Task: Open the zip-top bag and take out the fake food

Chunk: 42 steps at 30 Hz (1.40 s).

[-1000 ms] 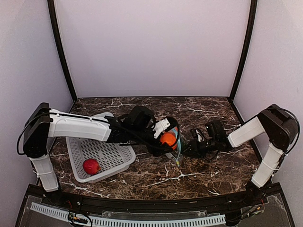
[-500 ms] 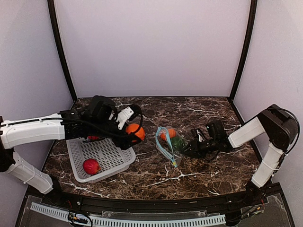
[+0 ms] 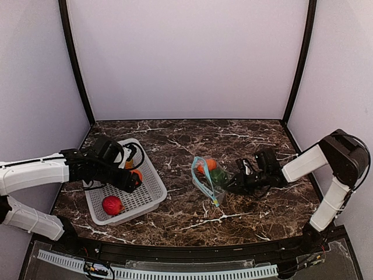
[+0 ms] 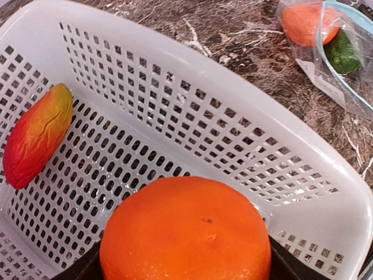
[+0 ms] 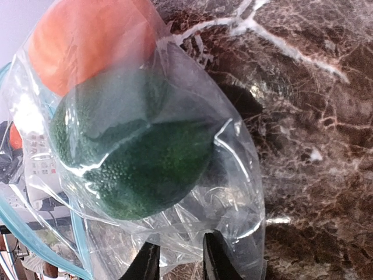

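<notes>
Left hand [image 3: 129,170] pinching round orange [image 4: 185,230] low over white basket [image 4: 192,116], at 9 o'clock from zip-top bag [image 3: 205,175]. In basket: elongated red-orange piece [image 4: 36,135]; round red piece [image 3: 112,205] at 7 o'clock corner. Bag lies in middle of counter [image 3: 256,146], zip strip spread in loop, with second orange [image 5: 87,41] and dark green piece [image 5: 134,163] inside. Right hand [image 3: 233,184] at bag's 3 o'clock, part open at plastic edge.

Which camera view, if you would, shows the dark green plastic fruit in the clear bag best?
The right wrist view: the dark green plastic fruit fills the frame, its pebbly skin plain through the clear crinkly zip-top bag. The top external view shows only a small green patch; the left wrist view, a sliver in the top right corner.
</notes>
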{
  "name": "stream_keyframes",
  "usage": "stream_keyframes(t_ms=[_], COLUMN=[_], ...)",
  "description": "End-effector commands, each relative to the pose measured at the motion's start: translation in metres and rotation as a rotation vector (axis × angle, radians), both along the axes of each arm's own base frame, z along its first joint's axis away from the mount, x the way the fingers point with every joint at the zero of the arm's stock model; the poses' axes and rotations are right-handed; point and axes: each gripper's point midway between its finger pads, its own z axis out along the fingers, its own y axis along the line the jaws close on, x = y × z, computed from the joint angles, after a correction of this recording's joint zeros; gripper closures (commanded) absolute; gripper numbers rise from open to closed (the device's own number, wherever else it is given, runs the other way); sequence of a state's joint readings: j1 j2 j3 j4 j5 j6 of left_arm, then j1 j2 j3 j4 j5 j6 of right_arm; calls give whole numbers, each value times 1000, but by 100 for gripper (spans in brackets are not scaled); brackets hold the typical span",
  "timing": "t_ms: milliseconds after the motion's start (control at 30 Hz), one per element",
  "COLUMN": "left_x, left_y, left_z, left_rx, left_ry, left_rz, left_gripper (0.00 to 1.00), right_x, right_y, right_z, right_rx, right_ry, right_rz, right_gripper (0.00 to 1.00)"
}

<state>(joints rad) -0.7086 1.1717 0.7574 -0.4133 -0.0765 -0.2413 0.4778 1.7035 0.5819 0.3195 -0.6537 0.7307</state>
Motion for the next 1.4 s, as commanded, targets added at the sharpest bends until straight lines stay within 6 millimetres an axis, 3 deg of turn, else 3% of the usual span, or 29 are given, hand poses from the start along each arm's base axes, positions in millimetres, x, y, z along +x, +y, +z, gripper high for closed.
stream_keyframes(t_ms=[0,133,200,300,533,600,700,900,1000,1200,1367], left_x=[3,9,11,14,23,21,14,10,10,21,26], left_y=[14,17,19,13,-21,-38,-72,-140,-163,-191,-210], left_z=[-22,-32,-36,-28,44,59,65,66,50,33,18], left_rx=[40,57,69,41,-132,-128,-97,-107,-101,-86,-128], left_ry=[59,79,88,62,-189,-248,-299,-295,-265,-242,-229], left_rz=[77,100,107,80,-85,-158,-289,-505,-575,-627,-643], left_gripper=[18,15,8,2,1,1,1,2,3,5,10], right_x=[3,3,3,2,6,11,22,45,55,73,80], right_y=[-4,-3,-2,-1,-5,-8,-19,-25,-22,-15,-9], right_z=[10,18,20,28,68,84,87,79,76,60,51], right_rx=[-14,-8,-5,-2,-23,-44,-122,-172,-175,-181,-152], right_ry=[-32,-52,-58,-82,-233,-296,-348,-356,-363,-346,-336], right_rz=[-10,-3,5,23,64,59,41,52,65,93,108], right_gripper=[76,76,76,76,75,73,66,60,57,56,64])
